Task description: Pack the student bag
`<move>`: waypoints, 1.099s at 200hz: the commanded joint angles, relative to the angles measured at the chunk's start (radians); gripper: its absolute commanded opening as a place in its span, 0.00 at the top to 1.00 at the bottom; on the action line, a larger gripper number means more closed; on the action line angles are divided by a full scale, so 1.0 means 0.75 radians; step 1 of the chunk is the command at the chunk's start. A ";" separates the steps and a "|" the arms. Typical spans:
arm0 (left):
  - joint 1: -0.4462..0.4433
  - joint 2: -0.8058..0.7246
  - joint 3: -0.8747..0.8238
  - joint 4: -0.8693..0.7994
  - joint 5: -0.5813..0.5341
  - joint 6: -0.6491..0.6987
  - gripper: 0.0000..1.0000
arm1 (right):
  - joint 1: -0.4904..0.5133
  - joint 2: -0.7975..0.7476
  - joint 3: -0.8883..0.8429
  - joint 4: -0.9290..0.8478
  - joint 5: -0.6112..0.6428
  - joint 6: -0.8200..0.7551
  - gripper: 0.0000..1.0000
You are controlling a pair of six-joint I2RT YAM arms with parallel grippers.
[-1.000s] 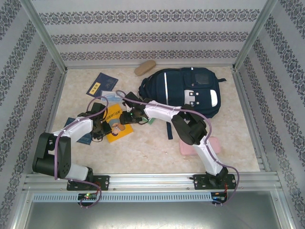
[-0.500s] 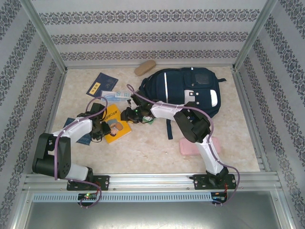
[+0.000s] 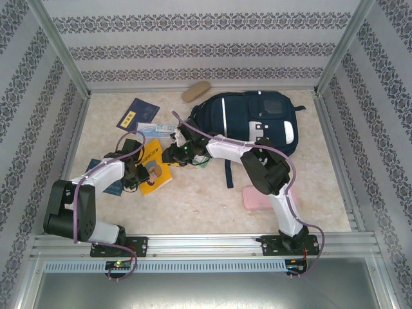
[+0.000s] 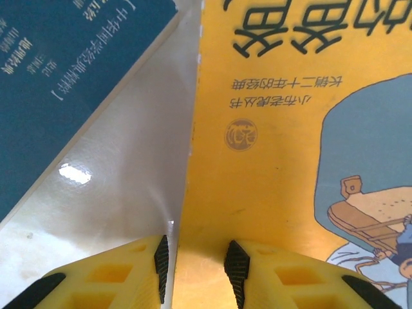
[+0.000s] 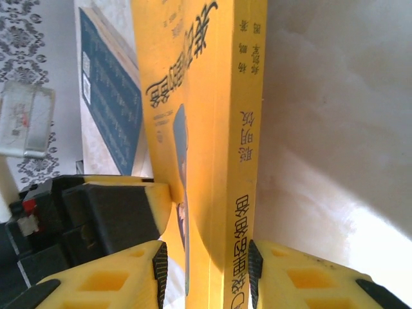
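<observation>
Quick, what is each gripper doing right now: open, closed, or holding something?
Left gripper: partly open over the edge of the yellow book.
Right gripper: partly open, closing around the yellow book's spine.

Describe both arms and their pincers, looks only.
The left arm and right arm have white shells, black joints and looping purple cables. The left pincer and right pincer have yellow hollow-cored fingers with ribbed black pads.
</observation>
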 commanded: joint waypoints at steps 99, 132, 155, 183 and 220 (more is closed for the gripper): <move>-0.008 0.058 -0.008 0.102 0.125 0.032 0.64 | 0.092 0.052 0.043 0.446 -0.418 0.262 0.69; -0.008 0.052 0.006 0.095 0.125 0.038 0.64 | 0.088 0.004 0.025 0.175 -0.326 0.102 0.68; -0.007 0.043 0.008 0.086 0.124 0.040 0.64 | 0.053 -0.023 -0.036 0.060 -0.191 0.030 0.78; -0.008 0.001 0.026 0.052 0.124 0.036 0.64 | 0.006 -0.093 -0.108 0.075 -0.123 0.015 0.97; -0.006 -0.144 0.111 0.010 0.165 -0.003 0.59 | -0.044 -0.223 -0.128 0.097 -0.076 -0.005 1.00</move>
